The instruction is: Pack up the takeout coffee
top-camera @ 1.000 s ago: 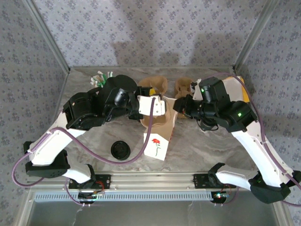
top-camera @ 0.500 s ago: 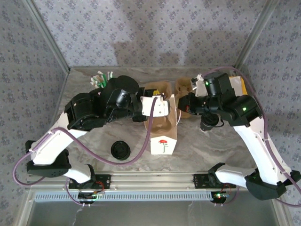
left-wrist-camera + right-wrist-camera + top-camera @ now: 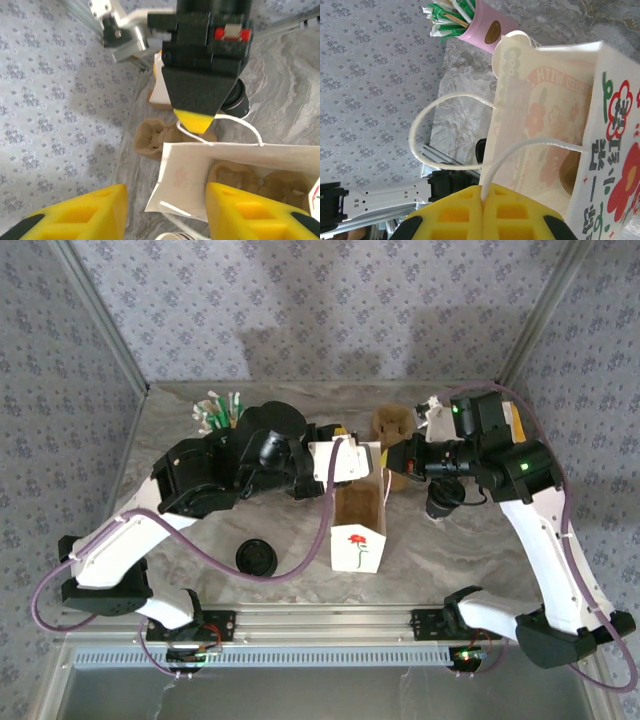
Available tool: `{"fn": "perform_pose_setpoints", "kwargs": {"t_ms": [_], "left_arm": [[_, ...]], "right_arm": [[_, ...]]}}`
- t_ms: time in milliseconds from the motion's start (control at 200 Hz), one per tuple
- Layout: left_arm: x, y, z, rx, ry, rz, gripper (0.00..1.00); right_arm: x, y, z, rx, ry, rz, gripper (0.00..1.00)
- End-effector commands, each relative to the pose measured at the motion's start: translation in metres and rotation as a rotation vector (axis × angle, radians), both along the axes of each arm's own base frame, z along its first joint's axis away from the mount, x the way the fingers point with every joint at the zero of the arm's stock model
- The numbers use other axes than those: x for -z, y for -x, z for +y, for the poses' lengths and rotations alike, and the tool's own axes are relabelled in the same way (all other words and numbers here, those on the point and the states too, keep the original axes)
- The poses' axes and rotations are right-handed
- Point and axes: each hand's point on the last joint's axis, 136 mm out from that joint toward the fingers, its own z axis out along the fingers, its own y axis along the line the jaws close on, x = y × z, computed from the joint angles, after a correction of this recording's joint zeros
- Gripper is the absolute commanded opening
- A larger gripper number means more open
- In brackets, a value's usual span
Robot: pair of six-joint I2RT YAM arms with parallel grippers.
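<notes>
A white paper bag (image 3: 360,525) with a red flower stands upright mid-table, with a brown pulp carrier (image 3: 235,175) inside. My right gripper (image 3: 482,200) is shut on the bag's white cord handle (image 3: 530,147) and sits at the bag's back right rim (image 3: 392,468). Over the bag's back left corner hovers my left gripper (image 3: 165,210), open, with the bag's wall (image 3: 200,170) between its yellow fingers but not pinched. A round black lid (image 3: 256,558), seemingly the takeout coffee seen from above, sits at the front left, away from both grippers.
A pink cup of green-and-white straws (image 3: 220,408) stands at the back left. A cream cup rim (image 3: 512,45) shows to the left of the bag. Brown pulp carriers (image 3: 395,425) and a yellow-and-white box (image 3: 515,425) lie at the back right. Metal frame posts flank the table.
The bag has swung upright and shifted right. My left gripper followed it and spread wider. My right gripper closed on the handle cord and moved slightly back.
</notes>
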Motion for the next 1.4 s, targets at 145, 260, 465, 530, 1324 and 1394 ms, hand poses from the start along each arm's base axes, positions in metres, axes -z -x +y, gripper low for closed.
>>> {"fn": "perform_pose_setpoints", "kwargs": {"t_ms": [145,260,465,530,1324,1394], "left_arm": [[-0.010,-0.016,0.018,-0.168,0.039,0.014,0.51],[-0.002,-0.019,0.019,-0.207,0.020,0.042,0.55],[-0.003,-0.026,0.019,-0.245,0.041,0.040,0.58],[-0.004,-0.032,0.021,-0.277,0.049,0.035,0.60],[-0.009,-0.058,0.045,-0.426,0.149,0.091,0.86],[-0.008,-0.059,0.047,-0.436,0.159,0.104,0.88]], "right_arm": [[-0.004,-0.001,0.000,-0.015,-0.053,-0.034,0.03],[-0.003,-0.003,-0.001,-0.007,-0.066,-0.033,0.03],[0.000,-0.004,-0.006,0.012,-0.051,-0.029,0.03],[0.001,-0.003,-0.008,0.016,-0.046,-0.031,0.04],[0.001,-0.004,-0.020,0.049,0.008,-0.050,0.10],[0.001,-0.004,-0.022,0.054,0.020,-0.054,0.14]]}}
